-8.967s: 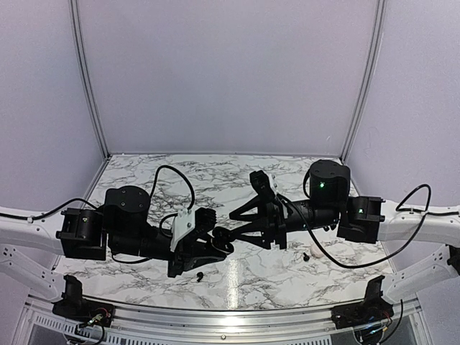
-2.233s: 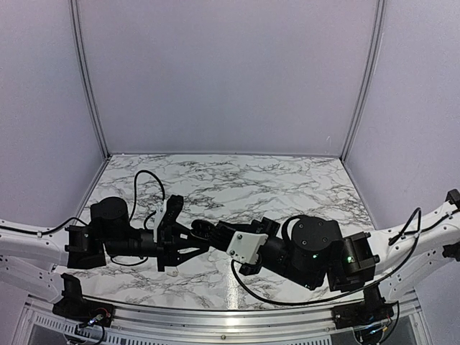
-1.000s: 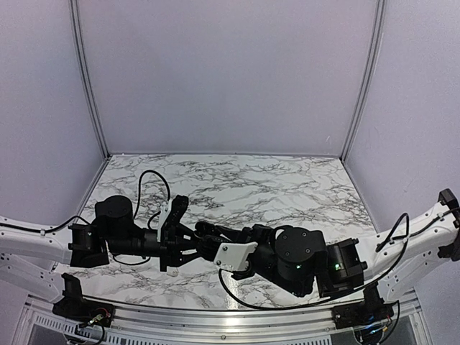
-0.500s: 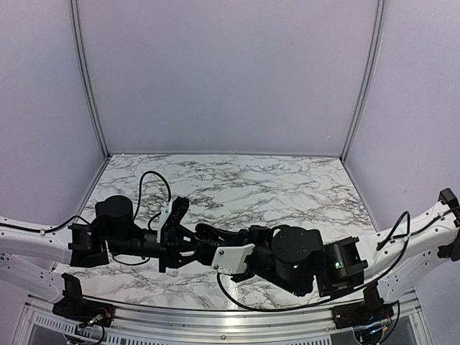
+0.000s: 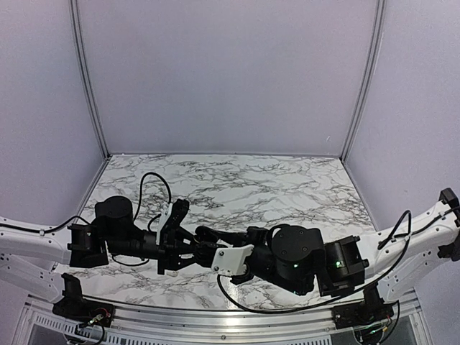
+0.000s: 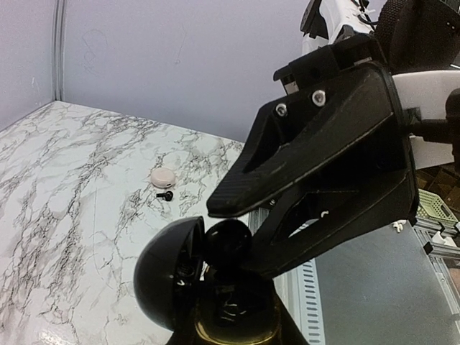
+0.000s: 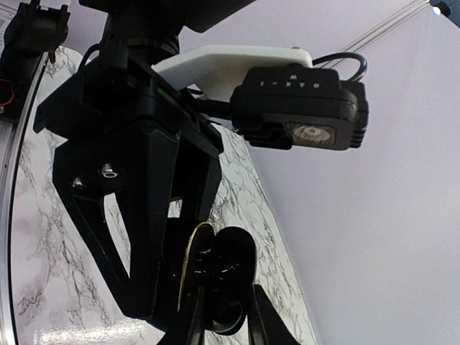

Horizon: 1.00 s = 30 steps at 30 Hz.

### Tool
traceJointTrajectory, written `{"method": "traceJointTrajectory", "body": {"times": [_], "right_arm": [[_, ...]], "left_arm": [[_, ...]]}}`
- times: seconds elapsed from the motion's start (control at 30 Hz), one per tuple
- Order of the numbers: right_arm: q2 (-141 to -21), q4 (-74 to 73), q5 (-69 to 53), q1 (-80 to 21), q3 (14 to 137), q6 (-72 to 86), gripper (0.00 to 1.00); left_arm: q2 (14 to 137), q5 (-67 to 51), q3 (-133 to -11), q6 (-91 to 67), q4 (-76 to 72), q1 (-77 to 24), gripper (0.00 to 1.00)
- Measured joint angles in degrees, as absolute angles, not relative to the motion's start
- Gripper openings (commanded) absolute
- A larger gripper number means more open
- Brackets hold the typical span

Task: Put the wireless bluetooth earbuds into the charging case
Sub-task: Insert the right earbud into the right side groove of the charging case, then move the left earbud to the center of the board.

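Observation:
My left gripper (image 5: 200, 248) is shut on a black round hinged puck (image 6: 169, 277) with a gold rim, its lid open to the left. My right gripper (image 5: 215, 237) meets it from the right. In the left wrist view its fingertips (image 6: 219, 207) pinch a small rounded black piece (image 6: 228, 241), an earbud by its look, at the puck's mouth. In the right wrist view the right gripper (image 7: 224, 323) straddles that piece beside the gold rim (image 7: 188, 266). A cream-white rounded object (image 6: 164, 176) lies far off on the marble with a tiny black earbud (image 6: 165, 195) beside it. Both are hidden in the top view.
The marble table (image 5: 237, 180) is walled by pale panels at the back and sides. A metal rail (image 5: 215, 316) runs along the near edge. The right arm's bulky joints (image 5: 298, 259) lie low over the table's front right. A green basket (image 6: 435, 208) stands off the table.
The right arm has swung in from the right and brought its fingertips to the puck in my left gripper. Over the last half second almost nothing has moved.

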State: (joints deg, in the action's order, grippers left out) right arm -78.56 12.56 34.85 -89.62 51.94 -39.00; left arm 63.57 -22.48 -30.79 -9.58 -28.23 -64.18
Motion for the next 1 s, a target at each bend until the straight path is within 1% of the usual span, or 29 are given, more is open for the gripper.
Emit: {"method": "traceJointTrajectory", "body": {"times": [0.1, 0.33, 0.53, 0.6, 0.73, 0.87, 1.0], "right_arm": [[-77.69, 12.84, 33.34, -89.62, 51.99, -38.09, 0.33], [-76.75, 12.58, 27.64, -90.15, 52.05, -37.32, 0.37], [-73.36, 12.69, 23.94, -90.17, 51.83, -35.83, 0.53], [-71.20, 13.02, 23.11, -90.15, 51.81, -34.87, 0.56], [-65.87, 13.28, 20.67, -88.40, 51.79, -31.09, 0.57], [-62.17, 11.31, 18.11, -81.78, 51.79, -23.92, 0.58], [-60.18, 5.45, 16.71, -75.16, 51.79, -15.09, 0.57]], "left_arm": [[63.57, -22.63, -30.76, -9.41, -28.25, -64.18, 0.00], [63.07, -22.00, -30.76, -8.95, -30.76, -64.18, 0.00], [62.63, -21.69, -30.09, -8.38, -34.15, -64.05, 0.00], [62.28, -21.41, -29.26, -8.27, -35.57, -63.83, 0.00], [62.15, -21.12, -27.97, -8.10, -37.69, -63.00, 0.00], [62.11, -20.93, -27.16, -8.21, -39.53, -61.84, 0.00], [61.52, -20.88, -25.52, -8.84, -41.10, -60.73, 0.00]]}}
